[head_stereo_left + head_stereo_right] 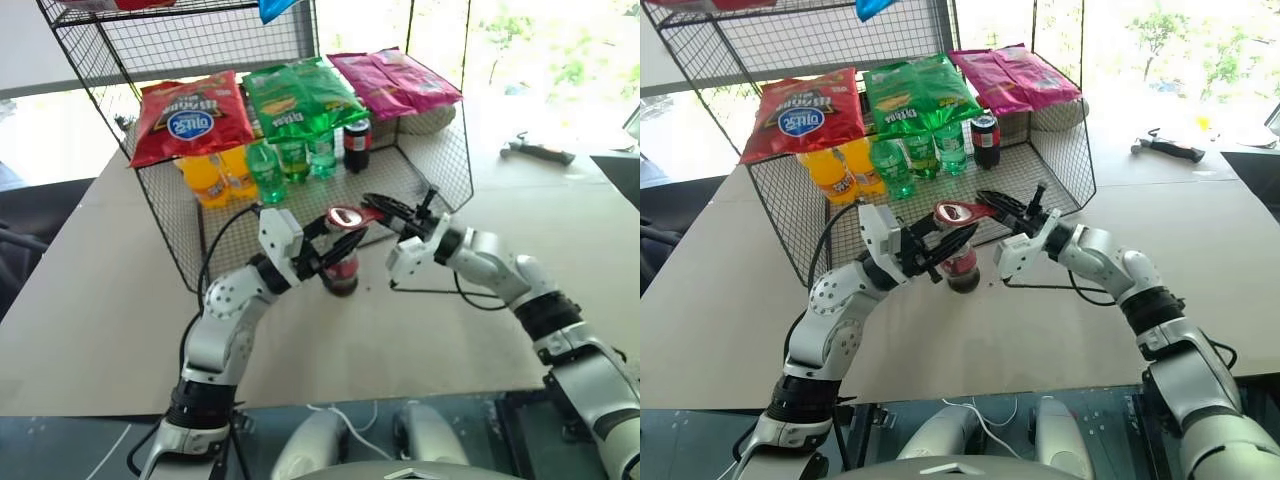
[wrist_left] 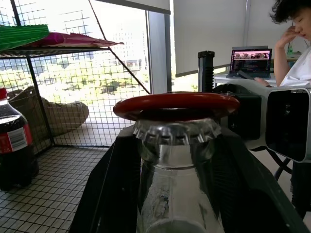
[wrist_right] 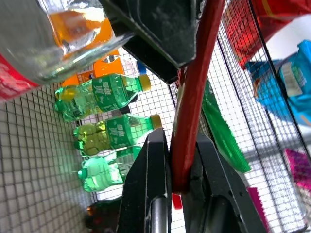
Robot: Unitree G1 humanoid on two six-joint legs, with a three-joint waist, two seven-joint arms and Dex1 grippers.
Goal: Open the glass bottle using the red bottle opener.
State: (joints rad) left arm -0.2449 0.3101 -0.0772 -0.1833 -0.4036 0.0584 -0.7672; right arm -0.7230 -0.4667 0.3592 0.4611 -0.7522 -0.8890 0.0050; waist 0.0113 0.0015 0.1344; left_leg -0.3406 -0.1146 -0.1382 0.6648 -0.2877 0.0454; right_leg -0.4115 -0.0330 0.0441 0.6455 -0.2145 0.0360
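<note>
Glass bottle [image 1: 341,272]: upright above the table [image 1: 100,300], just in front of the wire rack [image 1: 440,160]; crown cap still on; body between the left gripper's fingers
Left gripper [image 1: 335,255]: fingers pinching the bottle from both sides
Red bottle opener [image 1: 350,217]: ring head resting on the cap; handle running back to the right gripper
Right gripper [image 3: 182,160]: fingers pressed together on the opener's handle
Rack contents: green bottles [image 1: 292,158], orange bottles [image 1: 215,175], a squat dark bottle [image 1: 357,145]; snack bags [image 1: 290,95] on top

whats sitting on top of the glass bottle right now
The ring head of the red bottle opener rests over the glass bottle. The crimped cap edge shows beneath it; the cap's top is covered.
</note>
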